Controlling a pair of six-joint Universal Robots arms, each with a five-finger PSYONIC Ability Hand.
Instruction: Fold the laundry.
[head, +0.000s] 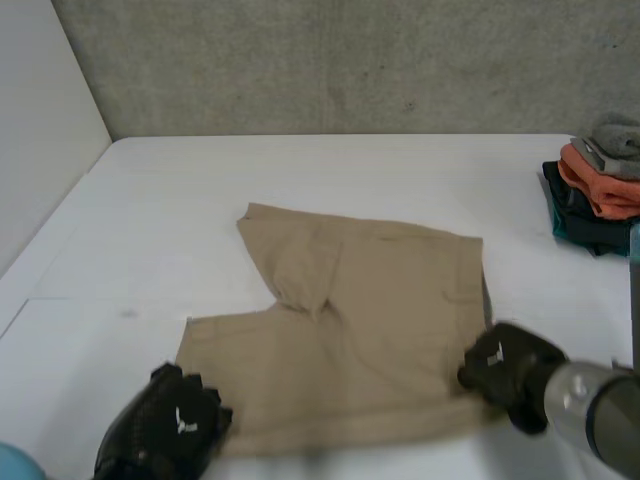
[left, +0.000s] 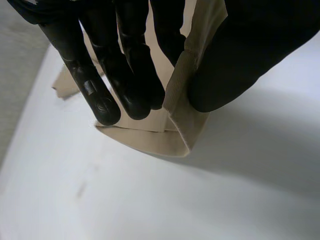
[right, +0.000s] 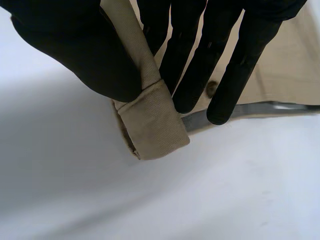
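Observation:
A pair of tan shorts (head: 350, 320) lies flat on the white table (head: 300, 170), one leg reaching toward the back left. My left hand (head: 170, 425) is at the near left corner of the shorts. There its straight fingers (left: 120, 75) and thumb pinch the tan band (left: 180, 95). At the near right corner my right hand (head: 505, 370) does the same: thumb and fingers (right: 195, 60) pinch the waistband end (right: 150, 120), which sticks out below them. Both corners are lifted a little off the table.
A pile of folded clothes (head: 600, 190), orange, grey and dark, stands at the table's right edge. A grey wall runs behind the table, a white wall along its left side.

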